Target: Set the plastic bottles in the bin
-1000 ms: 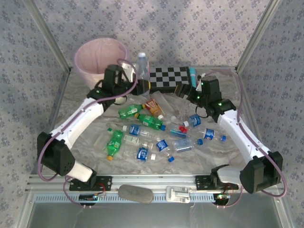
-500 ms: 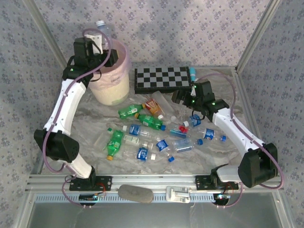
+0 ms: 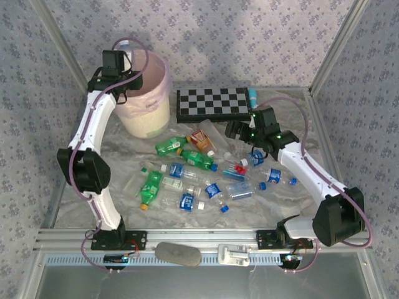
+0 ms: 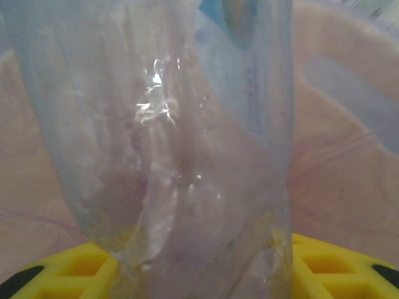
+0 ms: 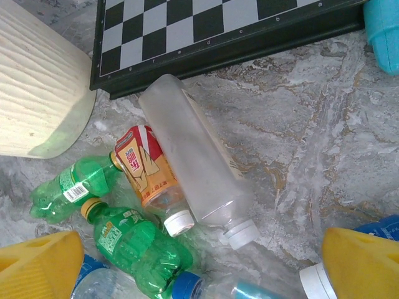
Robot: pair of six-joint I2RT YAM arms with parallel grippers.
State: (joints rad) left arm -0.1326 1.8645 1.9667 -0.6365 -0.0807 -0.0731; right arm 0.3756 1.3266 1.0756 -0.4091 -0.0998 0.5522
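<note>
Above the bin point(image 3: 146, 118), the left claw point(image 4: 199, 274) pinches a clear bottle point(image 4: 174, 156).

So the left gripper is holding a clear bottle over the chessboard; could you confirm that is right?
Not quite: the left gripper holds the clear bottle over the bin, not the chessboard, as the top external view shows.

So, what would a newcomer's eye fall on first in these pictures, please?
High at the back left, the left claw grips a crumpled clear bottle above the pink-lined bin. Below, a jumble of green and blue-labelled plastic bottles litters the middle of the table, with a black-and-white checkerboard behind it.
</note>
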